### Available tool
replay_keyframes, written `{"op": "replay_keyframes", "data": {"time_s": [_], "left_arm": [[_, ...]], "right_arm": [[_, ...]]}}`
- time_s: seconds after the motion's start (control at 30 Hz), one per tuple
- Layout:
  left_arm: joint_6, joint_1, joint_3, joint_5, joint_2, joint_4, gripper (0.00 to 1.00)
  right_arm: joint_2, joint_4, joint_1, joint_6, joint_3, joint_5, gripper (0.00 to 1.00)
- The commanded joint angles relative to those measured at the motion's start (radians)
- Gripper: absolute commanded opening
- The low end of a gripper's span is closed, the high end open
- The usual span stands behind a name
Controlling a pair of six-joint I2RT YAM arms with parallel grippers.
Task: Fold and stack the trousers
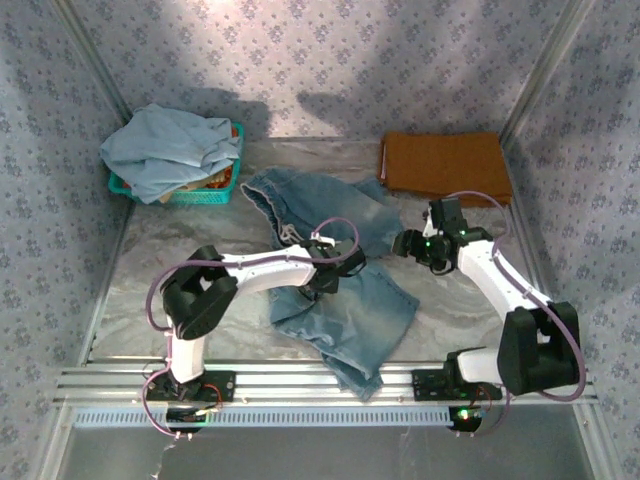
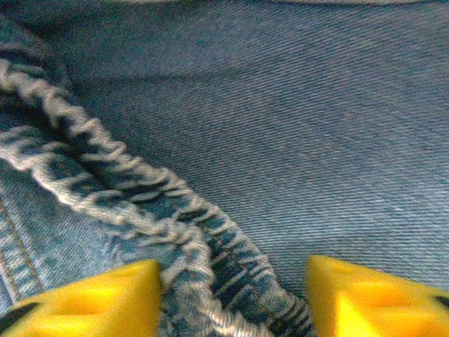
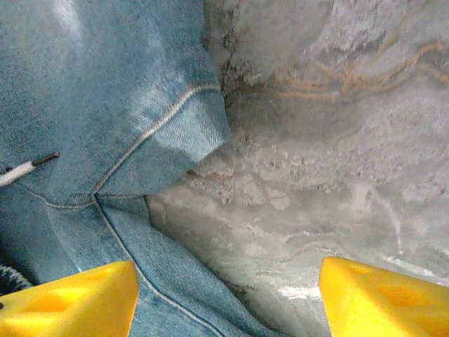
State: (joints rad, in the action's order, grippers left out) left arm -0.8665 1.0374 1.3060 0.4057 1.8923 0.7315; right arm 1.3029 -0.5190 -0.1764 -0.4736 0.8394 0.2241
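1. Trousers point(image 1: 375, 305) are lying crumpled mid-table between the two arms. They're faded mid-blue denim, with the waist end pointing to the left and one leg trailing down to the near rail.
2. In the left wrist view the denim is showing a fine diagonal twill. A thick, puckered, fraying hem ridge point(image 2: 126, 196) is running diagonally down toward the fingertips.
3. Left gripper point(image 2: 235, 298) is sitting partly open and low on the cloth. Its yellow wedge tips are standing either side of that ridge, which is passing through the gap unpinched, so it's holding nothing.
4. Right gripper point(image 3: 228, 302) is spread wide at the trousers' right edge. One tip is hanging over denim, the other over bare table, and it's gripping nothing.
5. In the right wrist view pale stitched seams are meeting at a junction beside a folded cloth corner. A white cord point(image 3: 28, 168) with a dark tip is lying on the denim.
6. Table point(image 1: 140, 240) is showing a grey, marbled, rough-veined surface.
7. Teal mesh basket point(image 1: 205, 197) is sitting far left, heaped with pale grey-blue cloth point(image 1: 165, 150).
8. Rust-orange cloth point(image 1: 445, 165) is lying folded as a flat rectangle far right, apart from the trousers.
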Motion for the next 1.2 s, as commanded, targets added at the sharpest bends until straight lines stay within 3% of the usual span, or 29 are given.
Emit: {"op": "replay_keyframes", "data": {"time_s": [0.0,0.07,0.1,0.2,0.33,0.47,0.5,0.57,0.6,0.63,0.73,0.83,1.0,1.07,1.17], "left_arm": [[-0.005,0.008,-0.021,0.051,-0.033,0.057,0.28],[-0.014,0.009,-0.043,0.081,-0.077,0.072,0.05],[-0.015,0.009,-0.049,0.095,-0.101,0.087,0.0],[-0.053,0.009,-0.083,0.166,-0.225,0.152,0.0],[-0.22,-0.006,-0.216,0.3,-0.479,0.29,0.0],[-0.425,-0.044,-0.42,0.308,-0.807,0.391,0.0],[-0.469,-0.061,-0.467,0.303,-0.901,0.415,0.17],[-0.514,-0.094,-0.532,0.313,-1.08,0.469,0.37],[-0.52,-0.12,-0.552,0.318,-1.172,0.495,0.65],[-0.512,-0.15,-0.561,0.319,-1.241,0.514,0.78],[-0.41,-0.253,-0.547,0.305,-1.393,0.521,0.83],[-0.281,-0.331,-0.521,0.204,-1.371,0.427,0.81],[-0.15,-0.327,-0.522,0.023,-1.067,0.181,0.78],[-0.134,-0.317,-0.524,0.013,-0.949,0.118,0.83],[-0.115,-0.333,-0.542,0.047,-0.811,0.057,0.99]], "right_arm": [[-0.039,0.012,-0.041,-0.042,-0.06,0.031,0.71],[-0.056,0.026,-0.07,-0.057,-0.113,0.012,0.72],[-0.061,0.036,-0.079,-0.067,-0.135,0.008,0.73],[-0.054,0.082,-0.106,-0.094,-0.195,0.008,0.74],[-0.02,0.11,-0.15,-0.106,-0.196,-0.003,0.73],[-0.023,0.098,-0.177,-0.101,-0.169,-0.02,0.73],[-0.025,0.091,-0.18,-0.097,-0.163,-0.018,0.73],[-0.031,0.077,-0.183,-0.091,-0.152,-0.02,0.73],[-0.038,0.065,-0.182,-0.087,-0.149,-0.024,0.74],[-0.047,0.054,-0.181,-0.081,-0.147,-0.031,0.74],[-0.093,0.009,-0.17,-0.074,-0.158,-0.059,0.77],[-0.142,-0.035,-0.152,-0.081,-0.18,-0.072,0.8],[-0.209,-0.078,-0.112,-0.122,-0.248,-0.086,0.82],[-0.226,-0.107,-0.097,-0.132,-0.276,-0.07,0.81],[-0.222,-0.086,-0.092,-0.147,-0.319,-0.014,0.8]]}}
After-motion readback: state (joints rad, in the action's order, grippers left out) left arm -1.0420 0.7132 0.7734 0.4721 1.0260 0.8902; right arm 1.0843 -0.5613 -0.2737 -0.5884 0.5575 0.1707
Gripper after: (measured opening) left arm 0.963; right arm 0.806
